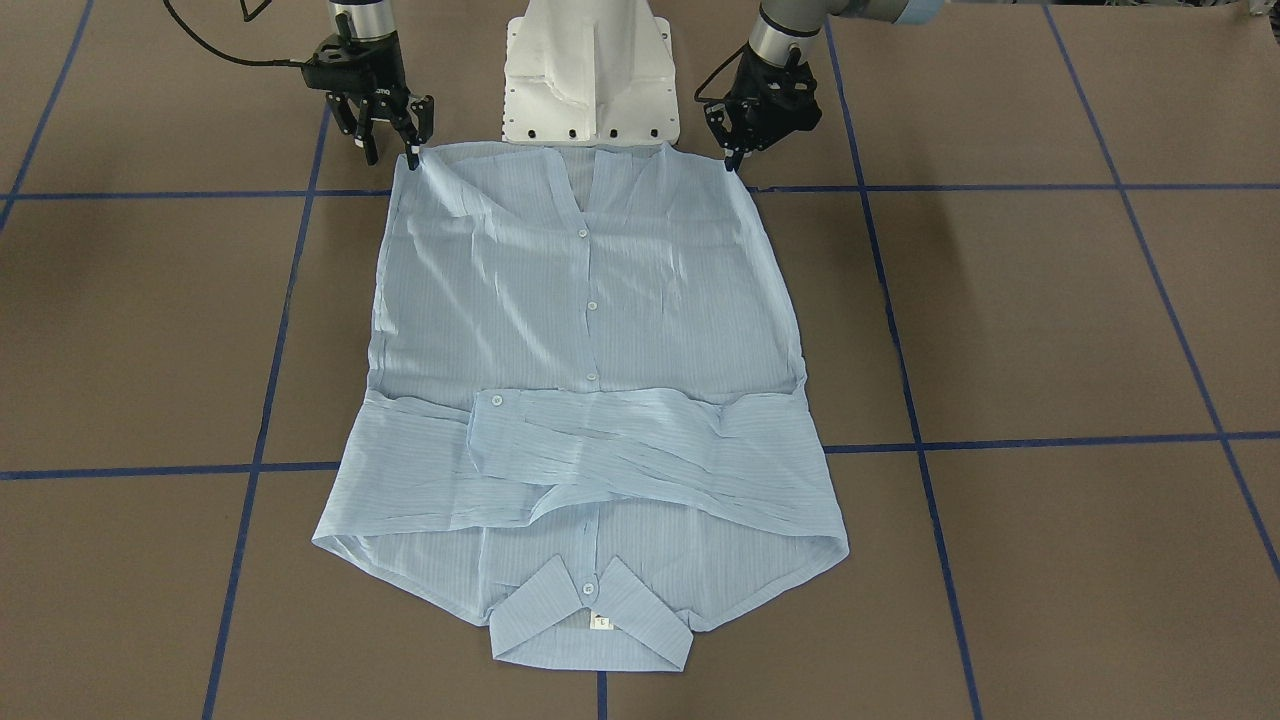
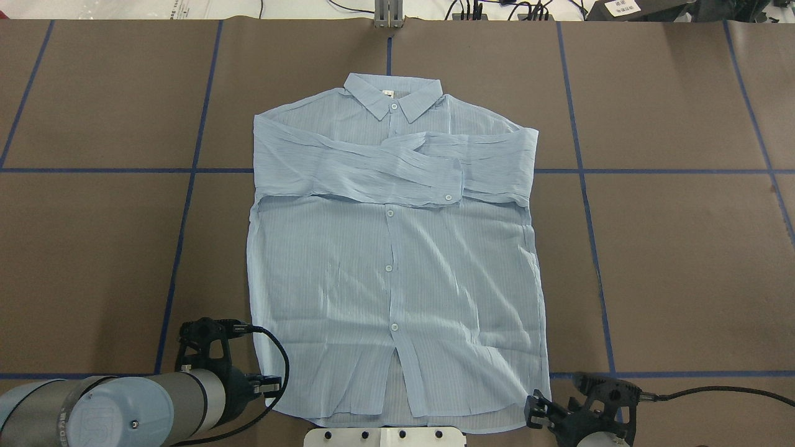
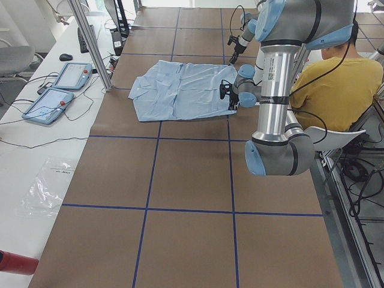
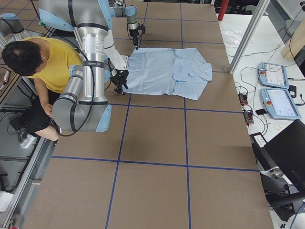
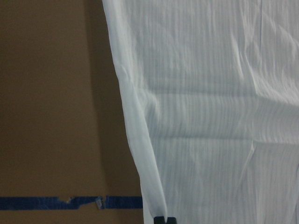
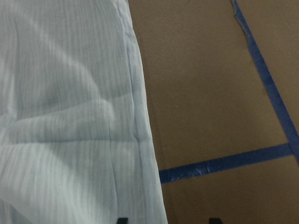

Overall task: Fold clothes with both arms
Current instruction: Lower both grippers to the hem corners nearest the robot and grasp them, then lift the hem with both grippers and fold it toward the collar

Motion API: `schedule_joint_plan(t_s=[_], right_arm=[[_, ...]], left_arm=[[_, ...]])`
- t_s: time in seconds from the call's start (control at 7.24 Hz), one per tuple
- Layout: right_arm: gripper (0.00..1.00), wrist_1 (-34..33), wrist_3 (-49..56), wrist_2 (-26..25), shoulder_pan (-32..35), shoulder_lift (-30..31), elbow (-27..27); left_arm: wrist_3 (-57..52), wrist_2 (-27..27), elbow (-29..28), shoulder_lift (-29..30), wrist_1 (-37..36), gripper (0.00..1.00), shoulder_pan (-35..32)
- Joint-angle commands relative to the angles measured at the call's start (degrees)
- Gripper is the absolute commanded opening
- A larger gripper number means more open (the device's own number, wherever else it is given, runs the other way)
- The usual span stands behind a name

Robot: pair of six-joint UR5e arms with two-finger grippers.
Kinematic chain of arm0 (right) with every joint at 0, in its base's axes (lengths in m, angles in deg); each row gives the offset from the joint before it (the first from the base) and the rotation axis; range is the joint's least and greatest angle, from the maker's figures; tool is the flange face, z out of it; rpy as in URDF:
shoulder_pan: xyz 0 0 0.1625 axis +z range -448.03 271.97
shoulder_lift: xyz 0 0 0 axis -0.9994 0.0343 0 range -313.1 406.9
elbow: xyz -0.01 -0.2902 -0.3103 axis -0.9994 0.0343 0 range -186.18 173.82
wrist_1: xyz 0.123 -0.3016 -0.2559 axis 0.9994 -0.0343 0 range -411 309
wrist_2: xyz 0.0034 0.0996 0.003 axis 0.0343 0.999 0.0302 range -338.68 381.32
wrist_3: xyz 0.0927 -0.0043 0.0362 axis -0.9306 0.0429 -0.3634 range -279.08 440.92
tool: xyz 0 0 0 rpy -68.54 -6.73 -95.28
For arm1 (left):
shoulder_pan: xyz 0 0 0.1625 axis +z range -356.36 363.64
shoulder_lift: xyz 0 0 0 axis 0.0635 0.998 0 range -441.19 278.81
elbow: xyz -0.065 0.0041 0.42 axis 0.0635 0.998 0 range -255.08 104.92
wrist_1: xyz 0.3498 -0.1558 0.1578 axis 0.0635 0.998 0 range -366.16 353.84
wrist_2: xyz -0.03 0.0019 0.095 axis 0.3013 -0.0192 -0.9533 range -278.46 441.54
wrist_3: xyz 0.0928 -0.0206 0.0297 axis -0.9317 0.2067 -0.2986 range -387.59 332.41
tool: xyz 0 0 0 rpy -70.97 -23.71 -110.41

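I work with 6 views. The front-facing camera looks steeply down from across the table [image 1: 1000,320], with the white base [image 1: 590,70] at its top. The overhead camera looks forward from behind the robot, so the shirt [image 2: 391,261] appears turned end for end between these 2. The 2 side cameras stand high and far back at the table's ends, facing each other, and both catch the seated person [image 3: 336,84]. Each wrist camera hangs very close over 1 shirt edge, showing cloth, table and blue tape [image 5: 70,202].
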Motion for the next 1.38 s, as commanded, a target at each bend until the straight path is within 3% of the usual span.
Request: schedule_joint_plan(t_s=[0.0,0.14,0.28,0.55,0.83,1.24], right_arm=[[0.62,0.0,0.0,-0.5,-0.6,0.0,0.3],[0.54,0.0,0.0,-1.3,-0.9,-0.2,0.5],[0.39,-0.1,0.0,-1.4,-1.2,-0.4,0.6],[0.25,-1.2,0.0,-1.4,-1.4,-0.6,0.6],[0.0,-1.2,0.0,-1.4,-1.4,-0.7,0.6],[0.0,-1.2,0.0,-1.5,-0.8,-1.0,-0.1]], left_arm=[[0.0,0.0,0.0,0.0,0.0,0.0,0.0],[0.0,0.0,0.0,0.0,0.0,0.0,0.0],[0.1,0.0,0.0,-0.1,0.0,0.0,0.0],[0.1,0.0,0.1,0.0,0.0,0.0,0.0],[0.1,0.0,0.1,0.0,0.0,0.0,0.0],[0.1,0.0,0.7,-0.1,0.0,0.0,0.0]])
